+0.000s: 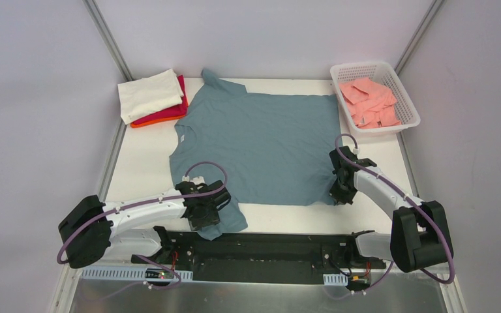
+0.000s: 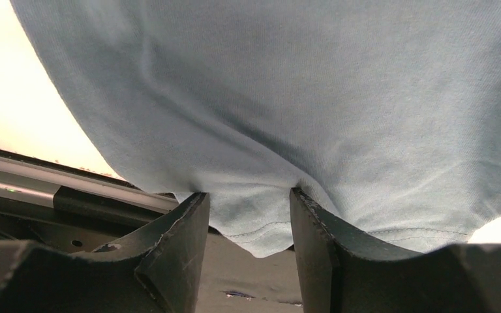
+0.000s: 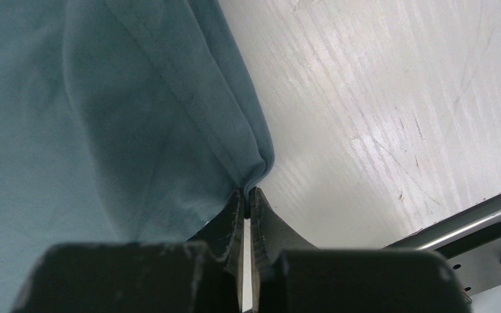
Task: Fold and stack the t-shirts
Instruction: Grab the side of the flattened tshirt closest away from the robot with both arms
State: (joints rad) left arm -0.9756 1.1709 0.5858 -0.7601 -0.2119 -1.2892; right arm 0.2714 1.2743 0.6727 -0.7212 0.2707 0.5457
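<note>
The slate blue-grey t-shirt [image 1: 261, 143] lies spread flat on the white table, neck to the left. My left gripper [image 1: 216, 212] is at its near-left sleeve [image 1: 228, 223]. In the left wrist view the jaws [image 2: 249, 202] stand apart, and the sleeve hem [image 2: 261, 228] hangs between them unpinched. My right gripper [image 1: 336, 189] is at the shirt's near-right hem corner. In the right wrist view it [image 3: 248, 192] is shut on a pinch of the blue cloth [image 3: 104, 130]. A folded stack at back left holds a cream-white shirt [image 1: 149, 93] over a red [image 1: 171, 112] and an orange one [image 1: 160, 121].
A white lattice basket [image 1: 373, 68] at back right holds a crumpled salmon-pink shirt [image 1: 368, 101]. A black rail [image 1: 267, 251] runs along the table's near edge between the arm bases. Grey walls close in the left, back and right sides.
</note>
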